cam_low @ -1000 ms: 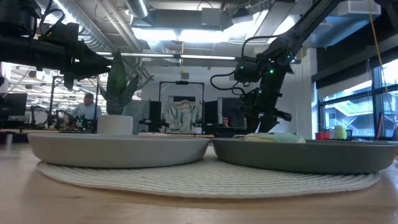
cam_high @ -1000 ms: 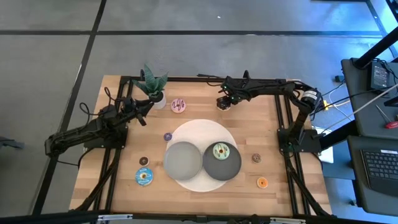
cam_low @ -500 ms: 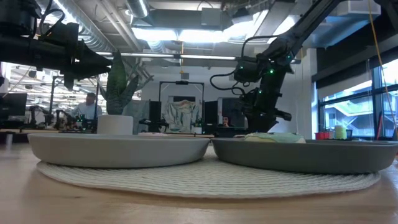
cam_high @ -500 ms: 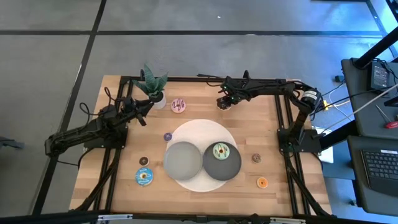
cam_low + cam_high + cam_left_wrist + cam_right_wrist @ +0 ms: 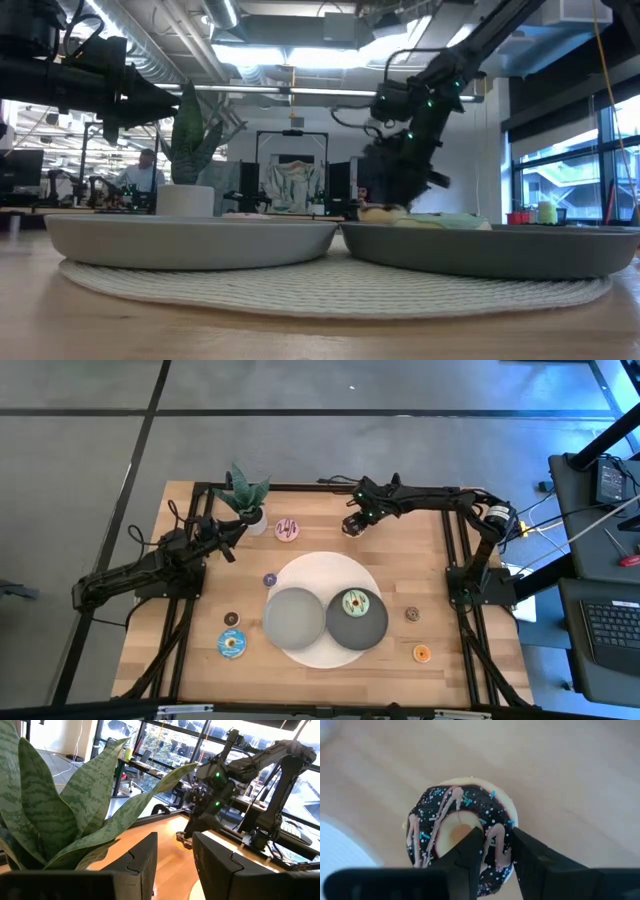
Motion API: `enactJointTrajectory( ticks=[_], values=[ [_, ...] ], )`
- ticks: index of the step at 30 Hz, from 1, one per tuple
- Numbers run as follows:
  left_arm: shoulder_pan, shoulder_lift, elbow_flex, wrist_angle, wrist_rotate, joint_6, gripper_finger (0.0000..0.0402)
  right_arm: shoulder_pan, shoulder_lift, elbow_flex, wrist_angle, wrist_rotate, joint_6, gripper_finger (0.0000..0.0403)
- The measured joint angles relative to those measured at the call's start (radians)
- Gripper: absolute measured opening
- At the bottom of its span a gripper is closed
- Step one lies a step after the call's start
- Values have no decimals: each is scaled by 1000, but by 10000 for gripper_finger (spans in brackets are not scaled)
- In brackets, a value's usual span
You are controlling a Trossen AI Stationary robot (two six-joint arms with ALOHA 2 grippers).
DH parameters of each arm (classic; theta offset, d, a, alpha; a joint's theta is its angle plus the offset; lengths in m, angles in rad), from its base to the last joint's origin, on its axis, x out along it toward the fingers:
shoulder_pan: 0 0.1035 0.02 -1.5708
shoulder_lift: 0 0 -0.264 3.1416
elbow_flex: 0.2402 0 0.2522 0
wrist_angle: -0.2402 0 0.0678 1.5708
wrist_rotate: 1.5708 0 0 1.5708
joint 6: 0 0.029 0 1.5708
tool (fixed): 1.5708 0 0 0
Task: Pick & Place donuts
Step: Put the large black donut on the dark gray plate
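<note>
My right gripper (image 5: 492, 851) is closed on the chocolate donut's (image 5: 462, 832) rim near the surface's far edge; I'd lift straight, keeping the pinch firm. My left gripper (image 5: 174, 862) waits open beside the plant (image 5: 55, 815).

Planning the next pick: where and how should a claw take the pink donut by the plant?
Come from straight above. The pink donut lies flat on the table, so put one finger through its hole and one outside, pinching the ring.

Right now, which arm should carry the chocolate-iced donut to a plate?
Right. The right pincer is shut on the chocolate-iced ring donut at the table's far side. The left pincer waits beside the potted green plant, its fingers apart and holding nothing.
</note>
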Motion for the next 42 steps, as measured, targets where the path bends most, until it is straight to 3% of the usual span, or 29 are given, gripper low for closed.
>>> enactJointTrajectory(
  ticks=[4,8,14,21,25,30,36,42],
  values=[
    [0,0,0,0,0,0,120,56,0,68,-42,-158,-126,101],
    [0,0,0,0,0,0,120,158,0,144,-198,-252,-107,101],
    [0,0,0,0,0,0,120,371,0,219,-392,-185,22,101],
    [0,0,0,0,-1,0,120,629,0,236,-418,-163,246,101],
    [0,0,0,0,-1,0,120,747,0,236,-418,-39,342,101],
    [0,0,0,0,-1,-1,120,827,0,236,-418,50,482,101],
    [0,0,0,0,0,-3,120,890,3,236,-418,56,548,101],
    [0,0,0,0,7,-2,120,929,39,233,-422,139,573,101]
  ],
)
